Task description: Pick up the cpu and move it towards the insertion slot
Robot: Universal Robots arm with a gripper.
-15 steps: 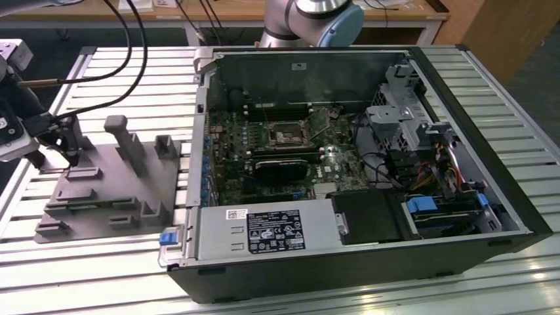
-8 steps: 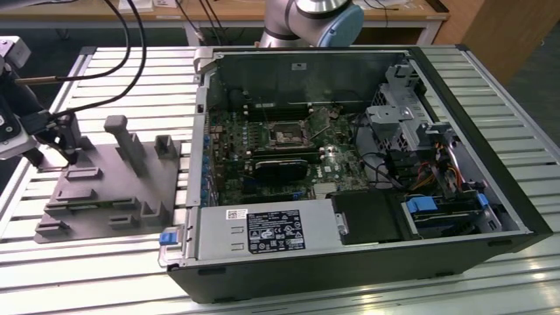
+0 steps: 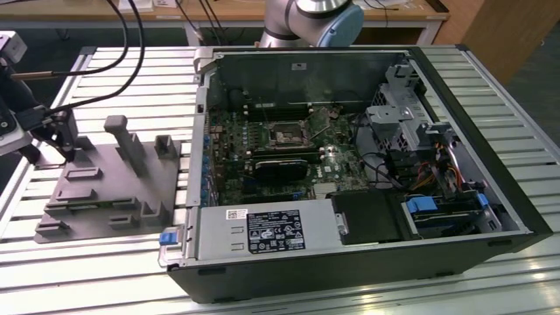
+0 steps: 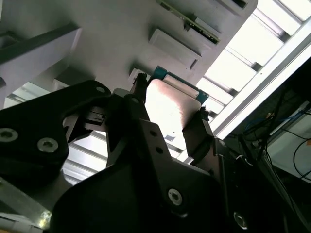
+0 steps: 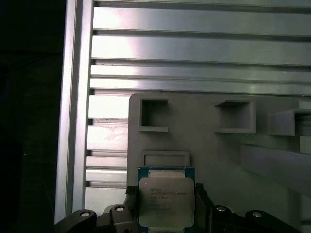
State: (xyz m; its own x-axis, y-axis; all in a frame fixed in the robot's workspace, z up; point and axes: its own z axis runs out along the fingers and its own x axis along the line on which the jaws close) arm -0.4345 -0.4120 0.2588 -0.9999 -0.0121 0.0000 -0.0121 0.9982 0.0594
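Silvery-white metal tops the small flat square cpu (image 5: pixel 166 199) on its green board. It sits clamped by two opposite edges in the black gripper (image 5: pixel 165 190), over the grey plastic fixture (image 5: pixel 218 155) at the exterior view's left, well apart from the silver-framed square insertion slot (image 3: pixel 287 136) inside the open black computer case (image 3: pixel 525 210). It is probably light, stiff and slick-faced, with a fragile underside, so a gentle hold on the bare edges suits it best.
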